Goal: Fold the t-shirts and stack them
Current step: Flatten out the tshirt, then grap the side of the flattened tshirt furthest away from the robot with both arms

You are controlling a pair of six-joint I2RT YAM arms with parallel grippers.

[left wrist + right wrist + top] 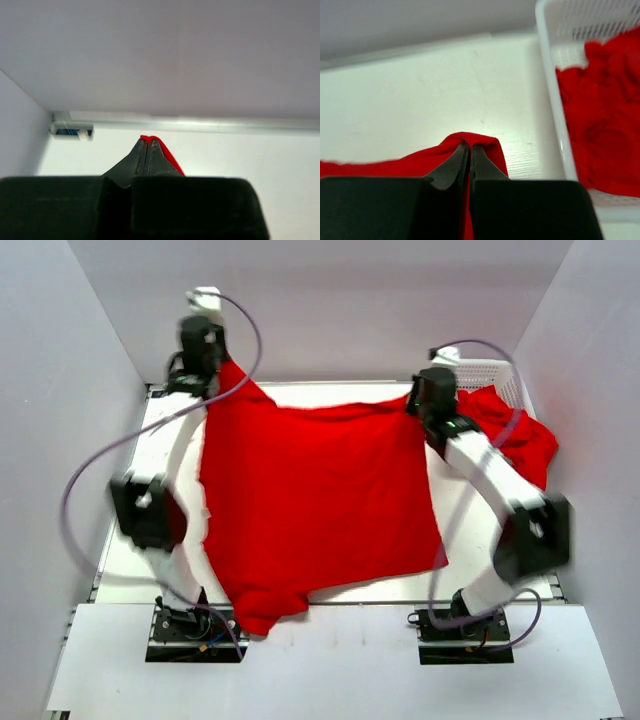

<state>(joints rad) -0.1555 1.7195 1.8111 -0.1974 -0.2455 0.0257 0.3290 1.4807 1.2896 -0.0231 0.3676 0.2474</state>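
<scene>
Both jaws pinched shut on cloth: my L gripper [147, 142] and R gripper [469, 147] each clamp a corner of one soft red t-shirt [320, 500], edge sagging btwn them. R sits just beside the white lattice basket [547, 75] (more shirts [605, 115] heaped inside), L well away from it; the rest trails slack.

The top camera looked down from above the near side. Both wrist cameras faced the far wall [160, 50], low and close, sharing the t-shirt [320, 490] with it.

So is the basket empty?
No, red shirts lie piled inside the basket.
</scene>
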